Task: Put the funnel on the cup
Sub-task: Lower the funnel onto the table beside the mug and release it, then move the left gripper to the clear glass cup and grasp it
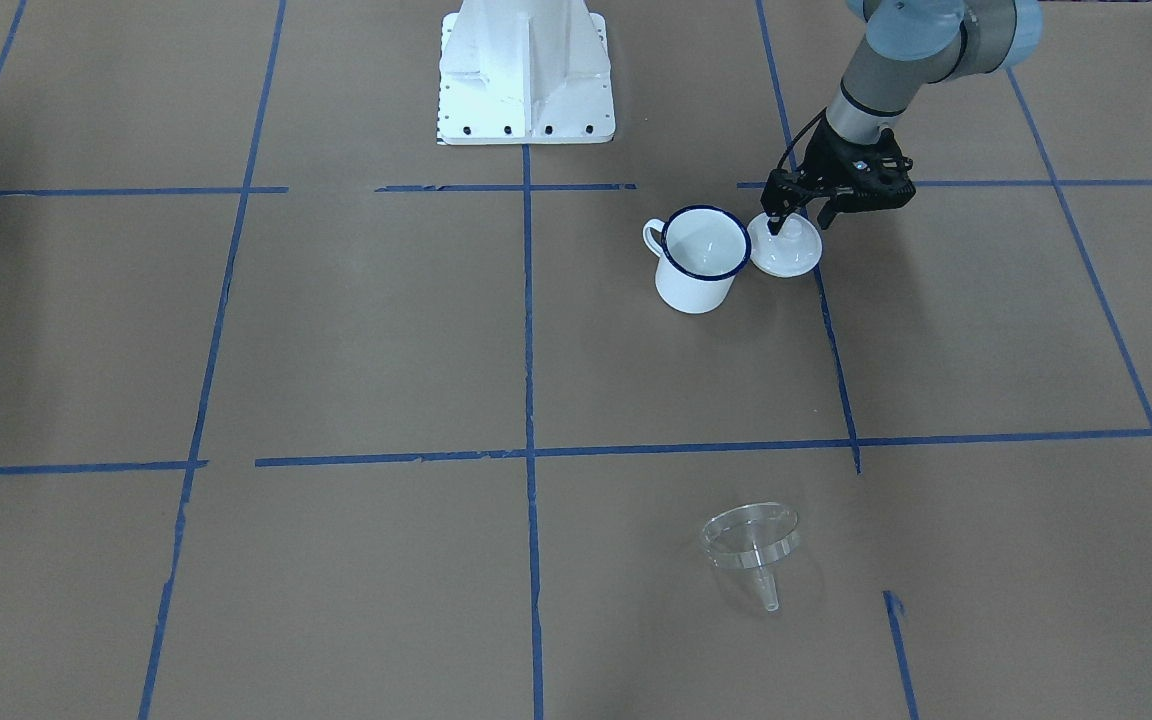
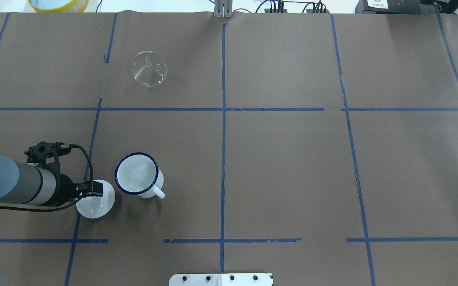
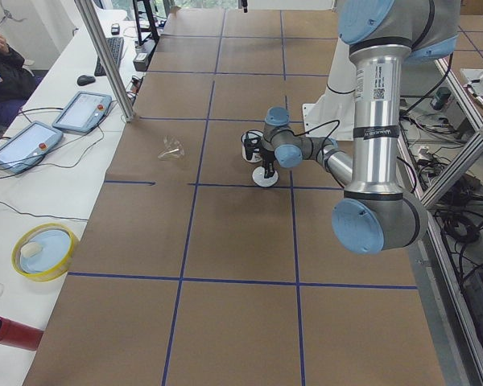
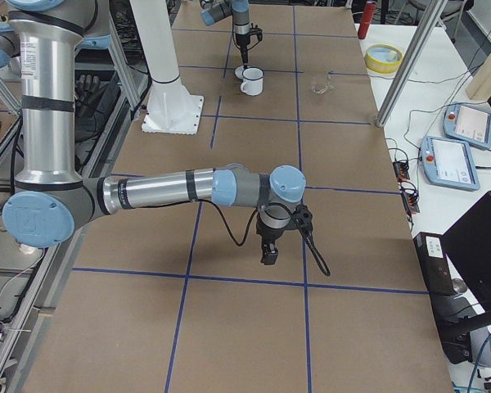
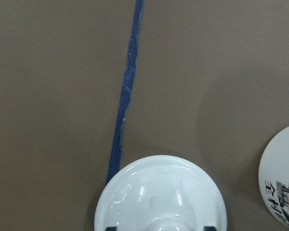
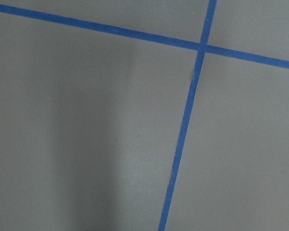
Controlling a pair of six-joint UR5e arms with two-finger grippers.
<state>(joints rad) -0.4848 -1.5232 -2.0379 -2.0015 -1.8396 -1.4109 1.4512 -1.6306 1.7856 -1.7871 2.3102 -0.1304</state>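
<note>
The clear funnel [image 1: 751, 540] lies on its side on the brown paper, far from the robot, and also shows in the overhead view [image 2: 148, 68]. The white mug with a blue rim [image 1: 701, 258] stands upright and uncovered [image 2: 136, 174]. A round white knobbed lid [image 1: 786, 250] lies on the table right beside it. My left gripper [image 1: 798, 215] hangs over the lid. Its jaws stand on either side of the knob with gaps, open. In the left wrist view the lid [image 5: 159, 192] fills the bottom. My right gripper [image 4: 268, 254] shows only in the right side view, far from the mug, and I cannot tell its state.
The white robot base [image 1: 526, 80] stands behind the mug. A yellow-rimmed dish [image 3: 44, 251], a red cylinder [image 3: 12, 334] and tablets [image 3: 82, 108] sit on the side bench beyond the table's far edge. Blue tape lines cross the paper.
</note>
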